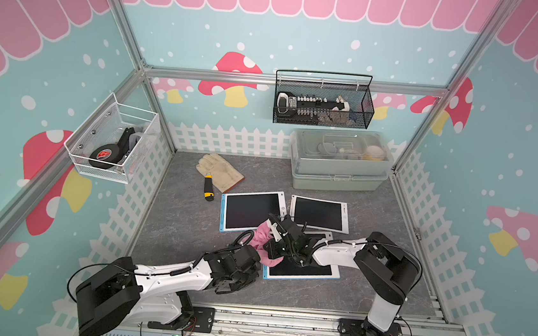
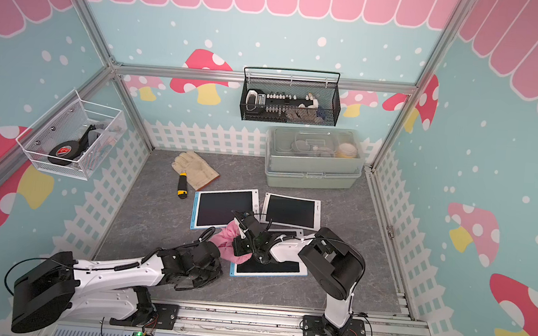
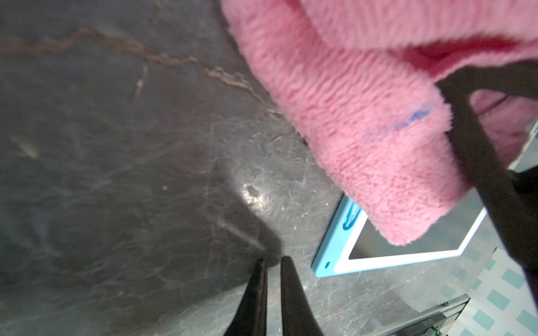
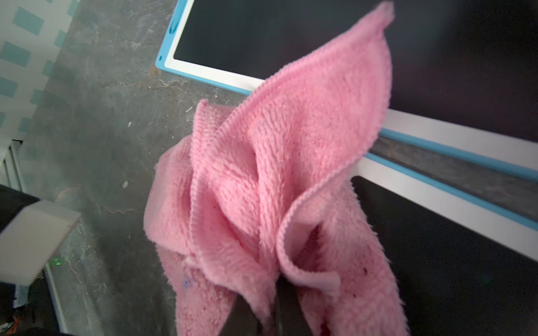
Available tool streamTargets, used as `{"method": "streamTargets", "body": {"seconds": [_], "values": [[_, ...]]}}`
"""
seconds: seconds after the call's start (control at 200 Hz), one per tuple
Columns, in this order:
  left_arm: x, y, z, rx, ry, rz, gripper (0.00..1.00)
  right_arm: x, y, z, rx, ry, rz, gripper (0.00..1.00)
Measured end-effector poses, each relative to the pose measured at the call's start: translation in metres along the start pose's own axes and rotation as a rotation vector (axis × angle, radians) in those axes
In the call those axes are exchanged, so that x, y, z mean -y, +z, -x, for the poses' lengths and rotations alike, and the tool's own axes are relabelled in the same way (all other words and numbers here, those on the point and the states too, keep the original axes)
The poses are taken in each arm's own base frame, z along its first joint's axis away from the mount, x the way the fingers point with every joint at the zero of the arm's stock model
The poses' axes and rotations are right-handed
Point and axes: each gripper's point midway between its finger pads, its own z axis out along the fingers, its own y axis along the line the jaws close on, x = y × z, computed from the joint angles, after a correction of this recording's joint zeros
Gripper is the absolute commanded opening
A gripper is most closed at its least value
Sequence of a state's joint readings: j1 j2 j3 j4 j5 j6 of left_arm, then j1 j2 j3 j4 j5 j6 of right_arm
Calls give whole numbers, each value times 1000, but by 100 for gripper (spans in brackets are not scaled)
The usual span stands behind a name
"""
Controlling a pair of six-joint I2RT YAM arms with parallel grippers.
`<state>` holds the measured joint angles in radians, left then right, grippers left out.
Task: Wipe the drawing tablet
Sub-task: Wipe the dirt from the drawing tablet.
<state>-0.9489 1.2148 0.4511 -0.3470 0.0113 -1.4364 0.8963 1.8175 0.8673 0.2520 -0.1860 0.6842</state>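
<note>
Right pincer (image 4: pixel 266 308) pinches the cloth (image 4: pixel 262 189) over the tablet (image 1: pixel 301 272), lower centre in a top view; left pincer (image 3: pixel 272 279) is nearly closed, empty. Wiping likely starts next: press cloth flat onto it.

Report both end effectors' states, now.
Left end effector: nearly closed, holding nothing.
Right end effector: closed on the pink cloth.

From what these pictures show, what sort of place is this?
Probably a staged robot test cell, not a real room: an aluminium frame carries mushroom-printed walls, two arms are bolted to a rail at the front, and drawing tablets and a work glove lie on the grey table.
</note>
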Motion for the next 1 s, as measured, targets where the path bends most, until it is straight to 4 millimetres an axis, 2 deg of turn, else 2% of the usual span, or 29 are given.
{"method": "streamTargets", "body": {"seconds": [0.19,0.335,0.525,0.675,0.896,1.001], "values": [[-2,-14,2,31,13,-10,34,-16,-1,6,33,45,97,0],[11,-23,6,54,29,-64,36,-13,-14,15,70,70,105,0],[14,-4,3,32,60,-35,36,2,-38,39,154,92,79,0],[26,2,4,32,68,-59,36,24,-38,26,132,111,28,0],[32,6,3,22,71,-78,36,29,-22,8,72,118,33,0],[38,9,1,12,73,-84,35,27,-21,6,64,113,38,0]]}}
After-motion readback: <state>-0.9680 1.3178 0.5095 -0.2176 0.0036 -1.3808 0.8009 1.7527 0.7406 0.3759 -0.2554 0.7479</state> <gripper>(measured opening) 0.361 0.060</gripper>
